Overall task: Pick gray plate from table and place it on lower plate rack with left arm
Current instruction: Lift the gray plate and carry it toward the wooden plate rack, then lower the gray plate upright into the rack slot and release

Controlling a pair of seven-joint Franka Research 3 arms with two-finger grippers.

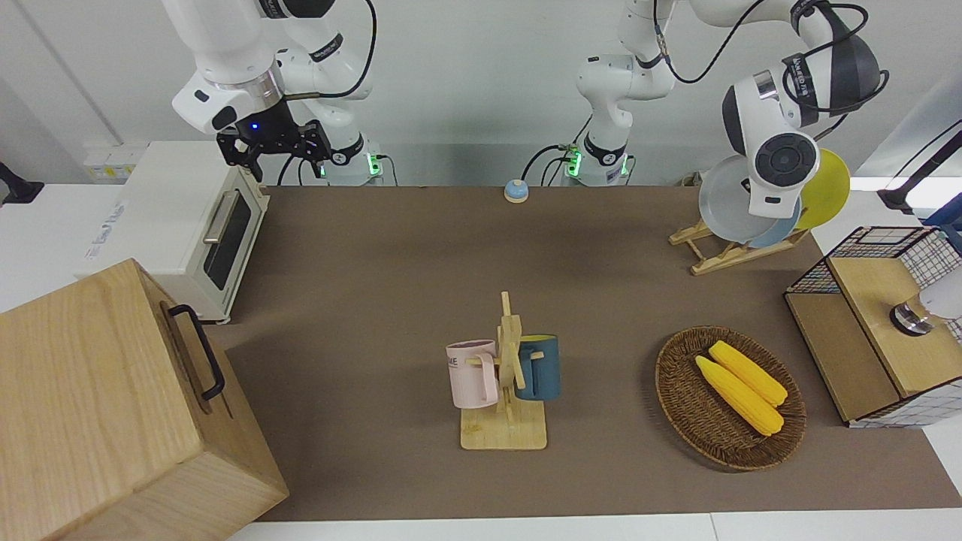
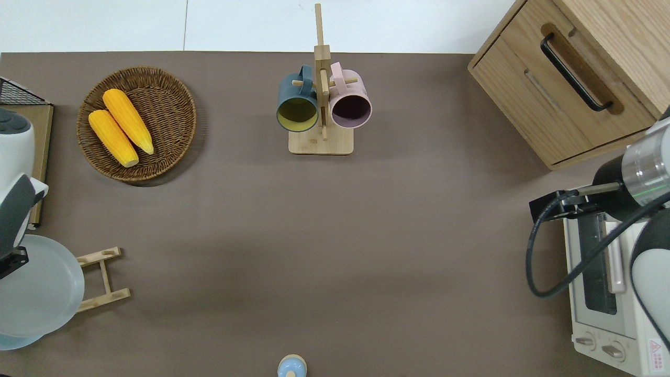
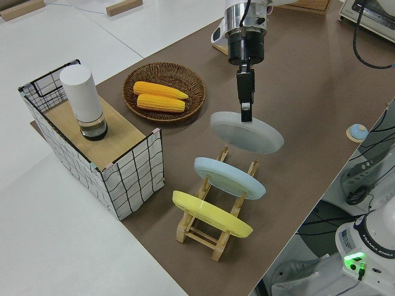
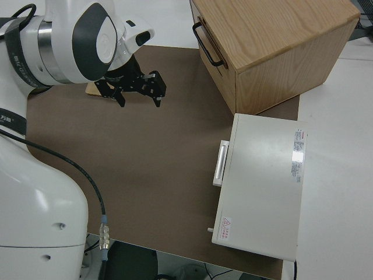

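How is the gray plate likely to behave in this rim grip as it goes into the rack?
The gray plate looks stiff, holding its shape though the left gripper pinches only its rim. Its surface looks smooth, so it may pivot or slip. Hanging tilted over the lower plate rack, it probably needs a gentle release into its slot.

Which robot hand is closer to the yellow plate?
The left. The left gripper holds the gray plate over the plate rack, where the yellow plate sits. The right gripper is parked at the table's opposite end.

White jointed arms (image 1: 782, 98), gray caps, black cables
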